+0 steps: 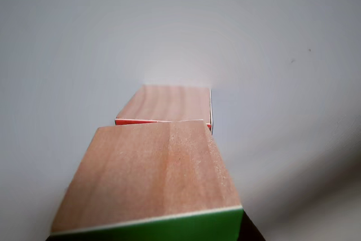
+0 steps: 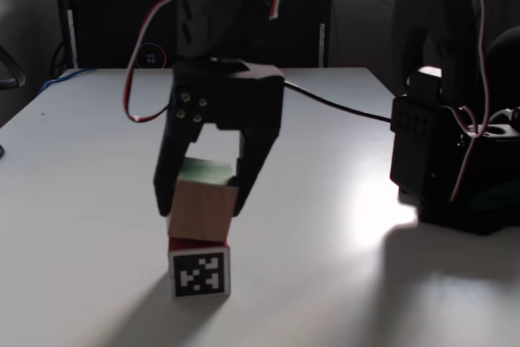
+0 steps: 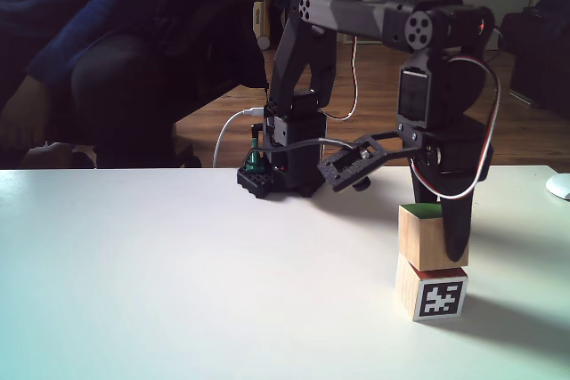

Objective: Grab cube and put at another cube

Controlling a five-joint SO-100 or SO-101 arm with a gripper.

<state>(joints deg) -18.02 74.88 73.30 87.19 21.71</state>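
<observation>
In a fixed view, centre-left of frame, the gripper (image 2: 201, 205) hung over the white table (image 2: 73, 201) with its jaws either side of the cube (image 2: 201, 210). The left finger (image 2: 168, 170) lay against the cube's left side; the right one met its upper right corner. I judged the cube clenched, though whether the grip carried load I could not tell.

The cube sat on top of another cube (image 2: 200, 271), whose front face carried a black-and-white marker. A sliver of red showed between them. The upper cube was twisted slightly against the lower one and shifted a little left.

In the other fixed view, right of centre, the cube (image 3: 432, 237) rested on another cube (image 3: 431, 289), again offset, green top just visible.

In the other view, the cube (image 1: 152, 179) filled the lower centre, green edge at the bottom, with another cube (image 1: 168, 104) directly beyond it, their edges not parallel.

Judgement: stack made but skewed; the release turned on that overlap. Opening straight, without dragging sideways, looked safest.
</observation>
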